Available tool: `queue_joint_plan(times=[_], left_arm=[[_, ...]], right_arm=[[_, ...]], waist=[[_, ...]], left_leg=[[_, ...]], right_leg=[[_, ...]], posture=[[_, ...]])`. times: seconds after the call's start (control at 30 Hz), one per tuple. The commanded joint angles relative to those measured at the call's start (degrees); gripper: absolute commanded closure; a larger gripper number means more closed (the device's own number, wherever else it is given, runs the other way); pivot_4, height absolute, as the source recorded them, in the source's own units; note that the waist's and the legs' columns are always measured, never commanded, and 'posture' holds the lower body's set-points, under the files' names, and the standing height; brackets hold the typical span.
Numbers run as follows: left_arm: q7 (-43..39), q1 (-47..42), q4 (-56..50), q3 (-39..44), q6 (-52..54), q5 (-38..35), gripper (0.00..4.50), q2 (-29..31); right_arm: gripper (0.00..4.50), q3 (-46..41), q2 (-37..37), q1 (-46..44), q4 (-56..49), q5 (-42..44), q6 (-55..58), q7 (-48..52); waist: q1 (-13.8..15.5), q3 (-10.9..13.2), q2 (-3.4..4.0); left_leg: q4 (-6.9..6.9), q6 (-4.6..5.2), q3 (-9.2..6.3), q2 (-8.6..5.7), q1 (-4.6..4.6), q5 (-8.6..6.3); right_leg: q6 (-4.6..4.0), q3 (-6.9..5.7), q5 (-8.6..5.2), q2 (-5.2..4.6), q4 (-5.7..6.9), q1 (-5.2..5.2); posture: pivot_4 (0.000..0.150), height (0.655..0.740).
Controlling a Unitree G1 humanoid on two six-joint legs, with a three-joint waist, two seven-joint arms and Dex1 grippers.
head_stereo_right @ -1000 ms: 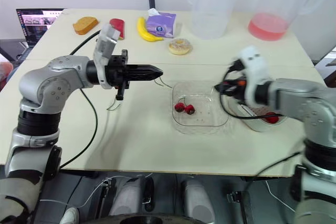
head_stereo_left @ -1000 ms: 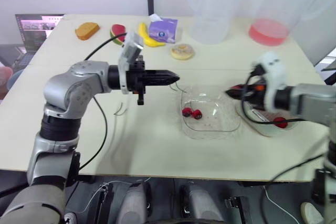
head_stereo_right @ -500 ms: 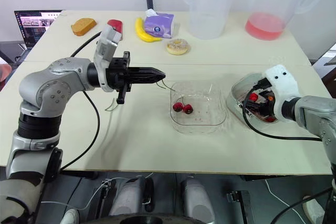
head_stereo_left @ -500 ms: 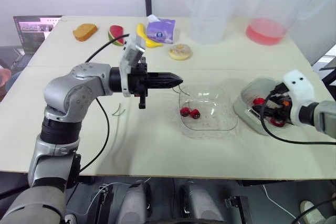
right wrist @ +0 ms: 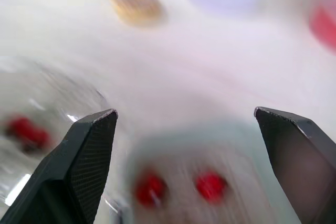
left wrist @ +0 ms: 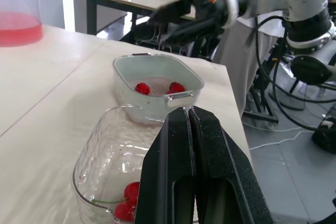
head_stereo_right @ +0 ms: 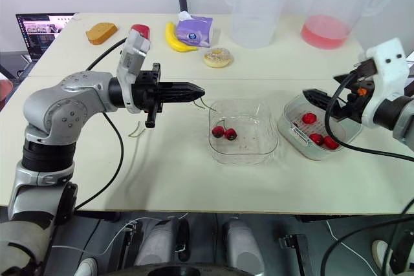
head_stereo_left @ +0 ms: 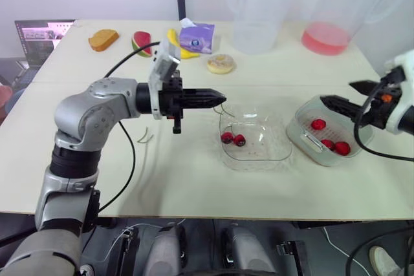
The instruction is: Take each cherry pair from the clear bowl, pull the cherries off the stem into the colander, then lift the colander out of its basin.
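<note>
1. Loose green stems (head_stereo_left: 145, 136) are noted on the table, left of the bowl; their number cannot be told.
2. One clear bowl (head_stereo_right: 257, 143) is recorded at mid-table, with one cherry pair (head_stereo_right: 224, 133) lying in its left half.
3. One colander (head_stereo_right: 294, 121) is seated in its basin just right of the bowl, and three cherries (head_stereo_right: 317, 138) are counted inside.
4. The left gripper (head_stereo_right: 202, 91) is held level beside the bowl's far-left corner, fingers pressed together on a thin stem (head_stereo_right: 207, 103).
5. The right gripper (head_stereo_left: 337, 92) is held above the colander, fingers spread wide and empty.
6. Along the far edge are logged one doughnut (head_stereo_right: 217, 57), one banana (head_stereo_right: 173, 37), one purple packet (head_stereo_right: 196, 30), one bread slice (head_stereo_right: 102, 32), two pitchers (head_stereo_right: 255, 4) and one laptop (head_stereo_right: 44, 27).
</note>
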Motion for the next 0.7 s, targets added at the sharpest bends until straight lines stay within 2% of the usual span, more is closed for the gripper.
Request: queue_joint_plan(times=[0.03, 0.13, 0.3, 0.5, 0.7], left_arm=[[0.3, -1.3, -1.6, 1.3, -0.1, -0.9, 4.50, 0.2], [0.5, -1.1, -1.9, 1.5, 0.3, -1.2, 4.50, 0.5], [2.4, 0.2, -3.4, 2.3, 1.2, -1.6, 4.50, 1.2], [7.3, 6.8, -7.5, 7.3, 4.3, -3.3, 4.50, 4.6], [13.9, 15.1, -0.7, 14.5, 4.7, 0.3, 4.50, 9.2]], right_arm=[[0.07, -1.5, 1.4, 3.2, -7.8, 6.7, -4.8, 6.4], [0.07, -0.1, 3.2, 8.7, -12.4, 9.4, -8.7, 10.3], [0.07, 5.1, 2.5, 17.0, -14.1, 2.7, -17.1, 13.8], [0.07, 5.9, 1.7, 18.9, -13.1, 1.1, -21.6, 14.7], [0.07, 8.3, -1.1, 18.3, -12.4, 0.7, -22.0, 15.5]], waist=[[0.0, 0.0, 0.00], [0.2, 0.0, -0.01], [0.1, 0.0, -0.01], [-0.3, 0.0, -0.01], [-0.1, 0.0, -0.01]], left_leg=[[0.00, 0.00, -0.01, 0.00, 0.00, 0.00], [0.02, 0.00, -0.05, 0.00, 0.00, 0.00], [0.08, 0.02, -0.06, -0.03, 0.03, -0.01], [0.05, -0.02, -0.08, 0.02, 0.13, 0.01], [0.05, -0.03, -0.10, 0.03, 0.14, 0.02]], right_leg=[[0.00, -0.01, 0.00, 0.00, 0.00, 0.00], [0.00, -0.06, 0.00, -0.01, -0.03, 0.08], [0.02, -0.08, 0.01, -0.05, -0.03, 0.15], [0.01, -0.05, 0.00, 0.00, -0.01, 0.18], [0.01, -0.09, 0.00, -0.09, 0.00, 0.20]], posture=[[0.150, 0.7400], [0.150, 0.7400], [0.150, 0.7400], [0.150, 0.7400], [0.150, 0.7400]])
